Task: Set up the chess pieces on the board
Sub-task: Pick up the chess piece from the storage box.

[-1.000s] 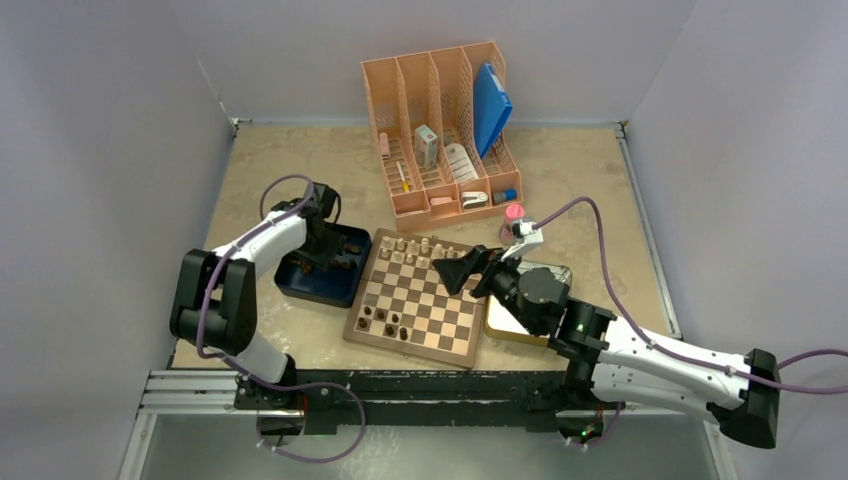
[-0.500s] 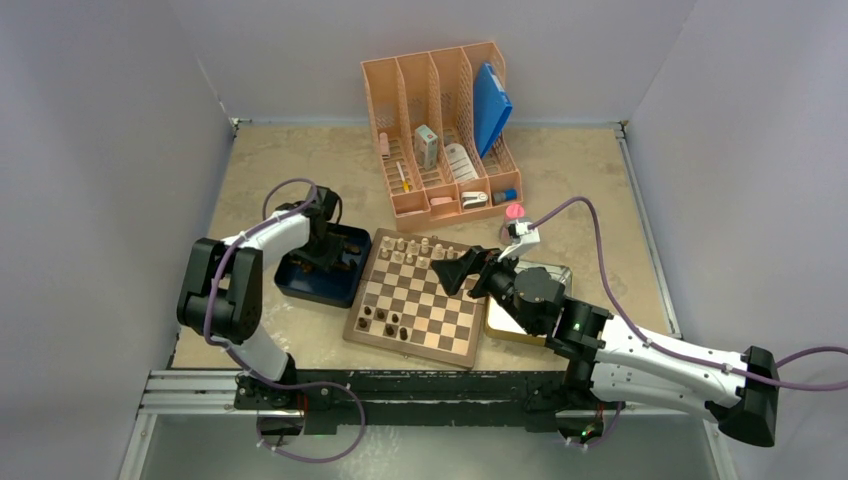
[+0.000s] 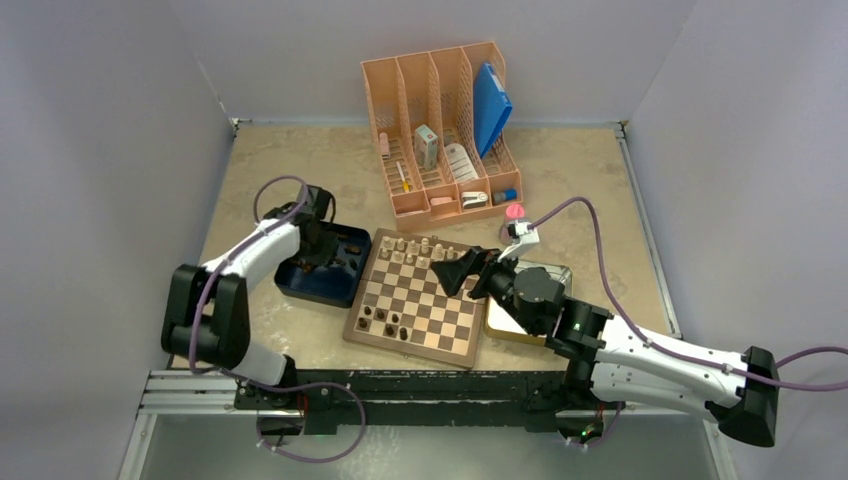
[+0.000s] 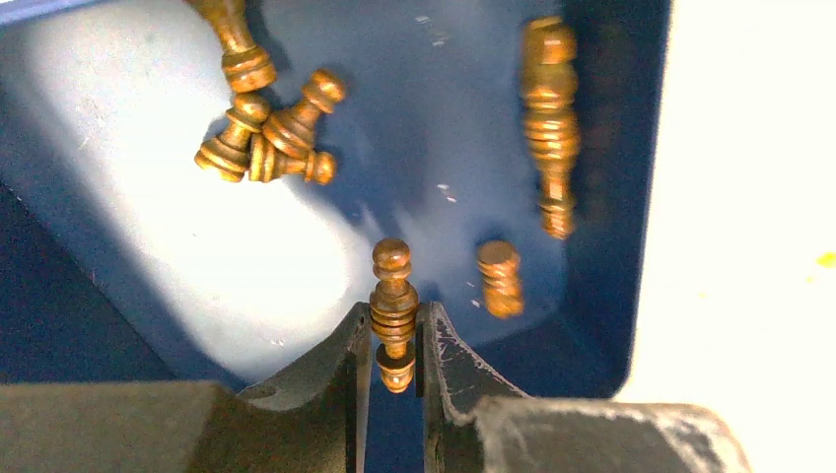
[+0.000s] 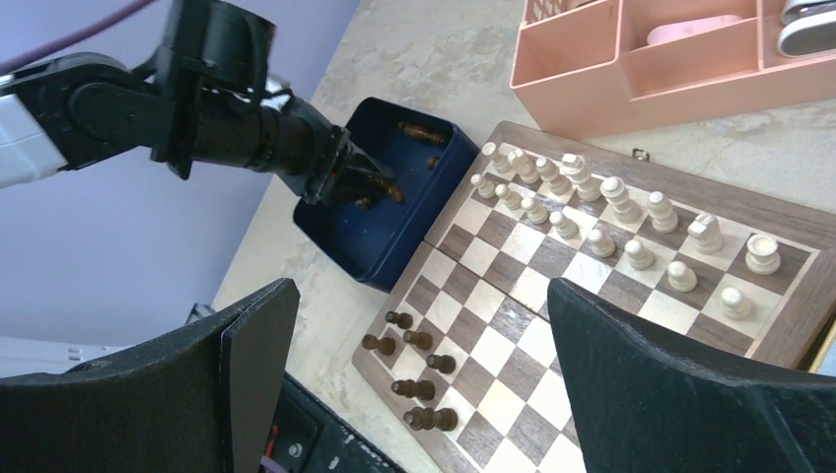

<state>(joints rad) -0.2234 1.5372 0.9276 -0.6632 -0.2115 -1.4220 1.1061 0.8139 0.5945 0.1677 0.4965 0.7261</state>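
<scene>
Down in the dark blue tray (image 3: pixel 300 285), which sits on the bench touching the board (image 3: pixel 440 312) at its 9 o'clock side, the left jaws are pinched narrow on one dark chess piece (image 4: pixel 393 296). A finger (image 4: pixel 335 370) presses each side of its stem. Whether it has left the tray floor I cannot tell. More loose dark pieces (image 4: pixel 271 138) lie on the tray floor, with a cluster toward 11 o'clock of the held one and a short one just beside it at 3 o'clock.

The right jaws stand spread wide and hold nothing, hovering above the board's 2 o'clock corner. A few standing dark pieces (image 5: pixel 414 365) are grouped near the board's 7 o'clock corner. The pale pieces (image 5: pixel 611 207) fill two rows along its 12 o'clock edge.
</scene>
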